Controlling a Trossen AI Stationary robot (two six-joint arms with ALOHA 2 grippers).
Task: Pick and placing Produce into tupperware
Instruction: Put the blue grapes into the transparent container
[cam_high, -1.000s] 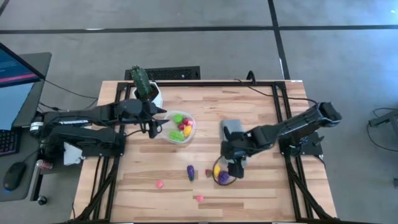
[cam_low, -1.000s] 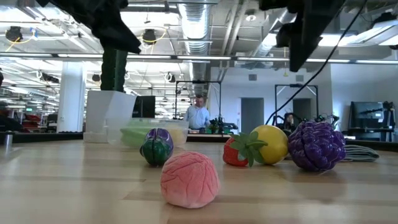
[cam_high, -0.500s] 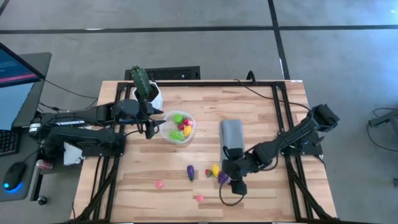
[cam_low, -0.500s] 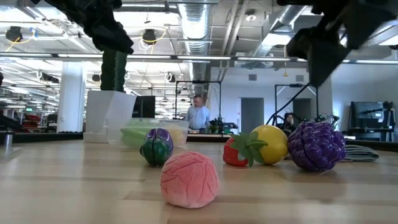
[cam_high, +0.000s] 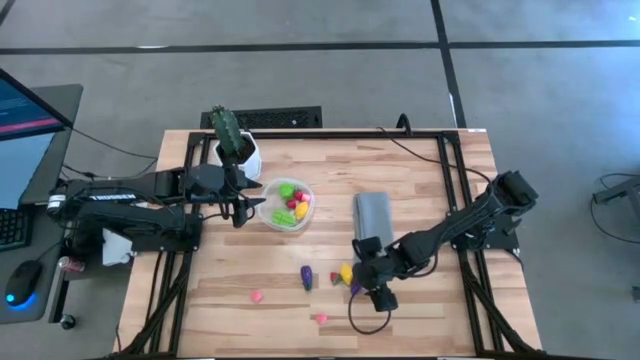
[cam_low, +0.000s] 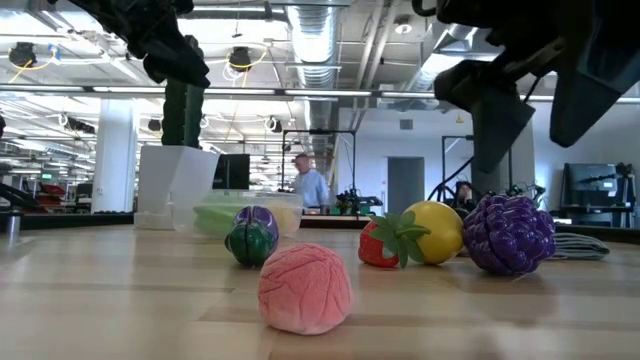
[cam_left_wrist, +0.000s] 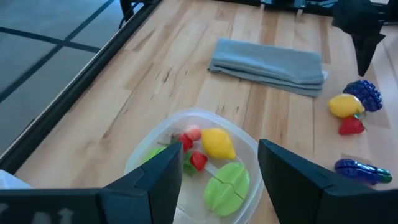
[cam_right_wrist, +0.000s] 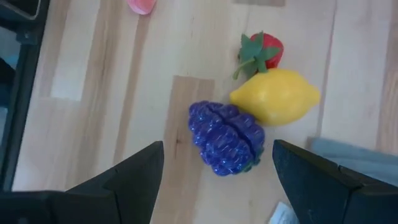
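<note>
The tupperware (cam_high: 288, 205) (cam_left_wrist: 193, 155) stands on the table and holds several pieces of produce. My left gripper (cam_high: 245, 207) (cam_left_wrist: 217, 186) hangs open and empty over its left rim. On the table near the front lie purple grapes (cam_right_wrist: 225, 137) (cam_low: 508, 233), a lemon (cam_right_wrist: 275, 96) and a strawberry (cam_right_wrist: 264, 50) in a tight group. A purple eggplant (cam_high: 306, 277) and two pink pieces (cam_high: 256, 296) (cam_high: 321, 319) lie farther left. My right gripper (cam_high: 368, 290) (cam_right_wrist: 217, 186) is open above the grapes, fingers pointing steeply down, clear of them.
A folded grey cloth (cam_high: 373, 213) lies right of the tupperware. A cactus in a white pot (cam_high: 236, 145) stands at the far left corner, behind my left gripper. Bare wood lies along the near edge and on the right side of the table (cam_high: 450, 300).
My right gripper has sunk and moved toward the table's near edge, rolling about its own line, and now hangs over the grapes. Its fingers have stayed open. The produce has not moved.
</note>
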